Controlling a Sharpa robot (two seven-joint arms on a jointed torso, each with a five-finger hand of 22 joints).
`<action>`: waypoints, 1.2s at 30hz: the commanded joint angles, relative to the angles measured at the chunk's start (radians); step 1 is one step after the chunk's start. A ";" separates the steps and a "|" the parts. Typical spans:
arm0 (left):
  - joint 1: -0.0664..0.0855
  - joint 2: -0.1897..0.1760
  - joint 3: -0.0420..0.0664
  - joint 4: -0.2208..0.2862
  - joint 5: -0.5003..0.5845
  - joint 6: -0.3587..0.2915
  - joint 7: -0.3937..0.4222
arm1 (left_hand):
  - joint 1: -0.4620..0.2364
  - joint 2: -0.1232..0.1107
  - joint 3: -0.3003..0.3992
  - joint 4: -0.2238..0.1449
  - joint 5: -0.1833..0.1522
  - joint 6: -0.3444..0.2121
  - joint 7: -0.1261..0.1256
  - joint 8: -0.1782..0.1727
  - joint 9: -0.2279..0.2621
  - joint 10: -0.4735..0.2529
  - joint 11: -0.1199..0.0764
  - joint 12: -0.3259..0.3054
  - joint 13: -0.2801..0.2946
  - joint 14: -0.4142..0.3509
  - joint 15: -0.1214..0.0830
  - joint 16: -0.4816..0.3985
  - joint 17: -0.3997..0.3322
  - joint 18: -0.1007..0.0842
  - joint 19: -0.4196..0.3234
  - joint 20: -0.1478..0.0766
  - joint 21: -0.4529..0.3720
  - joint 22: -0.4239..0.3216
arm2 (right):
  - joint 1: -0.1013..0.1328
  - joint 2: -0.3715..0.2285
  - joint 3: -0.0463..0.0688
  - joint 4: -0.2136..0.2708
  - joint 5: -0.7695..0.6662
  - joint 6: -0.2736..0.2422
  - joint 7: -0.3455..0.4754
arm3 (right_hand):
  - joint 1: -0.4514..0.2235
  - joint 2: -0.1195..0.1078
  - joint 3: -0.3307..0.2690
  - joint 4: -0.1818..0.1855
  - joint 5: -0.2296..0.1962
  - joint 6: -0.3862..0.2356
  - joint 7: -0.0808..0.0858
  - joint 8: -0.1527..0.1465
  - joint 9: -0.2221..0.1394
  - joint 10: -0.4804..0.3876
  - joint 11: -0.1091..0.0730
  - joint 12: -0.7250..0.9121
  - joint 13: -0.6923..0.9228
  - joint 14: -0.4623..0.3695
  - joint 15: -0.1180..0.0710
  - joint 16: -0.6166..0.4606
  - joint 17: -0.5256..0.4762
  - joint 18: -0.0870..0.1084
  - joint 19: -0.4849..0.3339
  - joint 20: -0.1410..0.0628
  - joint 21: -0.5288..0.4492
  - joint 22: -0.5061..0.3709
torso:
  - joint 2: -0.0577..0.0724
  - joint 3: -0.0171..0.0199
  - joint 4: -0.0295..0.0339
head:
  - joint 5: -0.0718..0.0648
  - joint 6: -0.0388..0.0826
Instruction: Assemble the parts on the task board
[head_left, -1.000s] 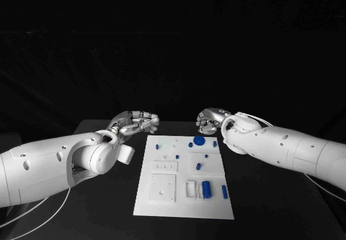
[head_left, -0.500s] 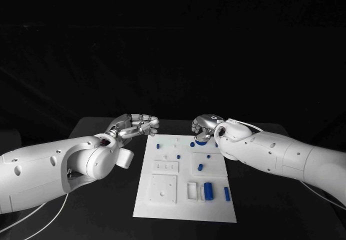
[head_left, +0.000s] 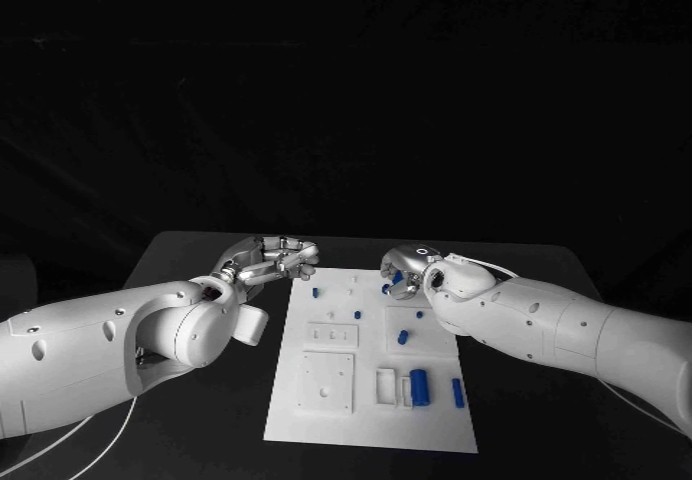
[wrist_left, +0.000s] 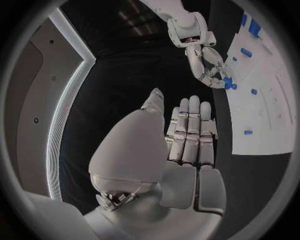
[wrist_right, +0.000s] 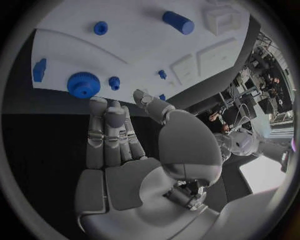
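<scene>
The task board (head_left: 371, 362) lies flat in the middle of the black table (head_left: 534, 300), and the small blue parts are scattered over it: a toothed blue gear (wrist_right: 83, 84) at the far edge, a small blue knob (wrist_right: 114, 82) just beside it, a blue cylinder (head_left: 418, 386) lying on its side toward the near end, and a slim blue peg (head_left: 457, 392) near the right rim. These look like light, rigid plastic pieces — hard and probably smooth, so likely to skid or roll on the plate if nudged instead of pinched. The gear's toothed rim should give the fingers some bite, and taking it across its width from above seems the sounder hold; the cylinder would be best taken across its middle, since it can roll. The right hand (head_left: 405, 270) hangs over the far right corner of the board, fingers bent toward the thumb, side by side and close together, holding nothing; in the right wrist view its fingertips (wrist_right: 97, 105) sit just short of the gear, near but apart from it — whether they touch the table I cannot tell. The left hand (head_left: 271, 257) hovers off the board's far left corner, above the table, empty, with fingers loosely curled in the head view and lying straight and together in its own wrist view; the parts are well apart from it.
</scene>
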 joint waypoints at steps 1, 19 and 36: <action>0.001 0.007 0.001 -0.004 0.010 0.007 0.010 | -0.009 0.004 -0.002 0.000 -0.002 0.005 0.000 -0.003 0.001 0.005 0.004 -0.007 0.000 0.004 0.004 -0.005 0.001 0.002 -0.001 -0.003 -0.005 -0.001 | -0.001 0.003 -0.001 -0.006 -0.063 -0.014 -0.017 | 0.003 -0.011 0.001 0.007 -0.006 -0.007 0.000 -0.006 -0.001 -0.004 0.001 -0.005 -0.002 -0.006 0.004 0.006 -0.002 0.027 0.033 -0.035 0.004 0.020 | 0.015 0.0001 -0.0004 | 0.002 0.010; 0.001 0.013 0.000 -0.004 0.010 0.018 0.001 | -0.010 0.005 -0.002 0.000 -0.001 0.007 -0.002 -0.004 0.003 0.006 0.003 -0.010 0.001 0.003 0.004 -0.007 0.001 0.001 -0.002 -0.002 -0.006 -0.002 | -0.001 0.016 -0.001 -0.027 -0.092 -0.027 -0.059 | 0.012 -0.020 0.011 0.012 -0.008 0.001 -0.001 -0.003 -0.001 0.003 -0.001 -0.002 -0.006 -0.009 0.003 0.016 -0.009 0.027 0.033 -0.036 0.011 0.019 | 0.032 -0.0007 0.0022 | 0.006 0.035; 0.001 0.014 0.000 -0.002 0.011 0.014 -0.001 | -0.008 0.008 0.001 -0.001 0.002 0.009 -0.001 -0.007 0.004 0.008 0.003 -0.013 0.001 0.004 0.004 -0.009 0.003 0.002 -0.002 -0.003 -0.006 -0.003 | -0.001 0.038 0.000 -0.062 -0.093 -0.026 -0.052 | 0.019 -0.009 0.018 0.009 -0.009 0.009 -0.002 -0.001 0.000 0.013 -0.003 0.001 -0.008 -0.010 0.000 0.024 -0.015 0.027 0.032 -0.036 0.016 0.019 | 0.048 -0.0004 0.0049 | 0.010 0.039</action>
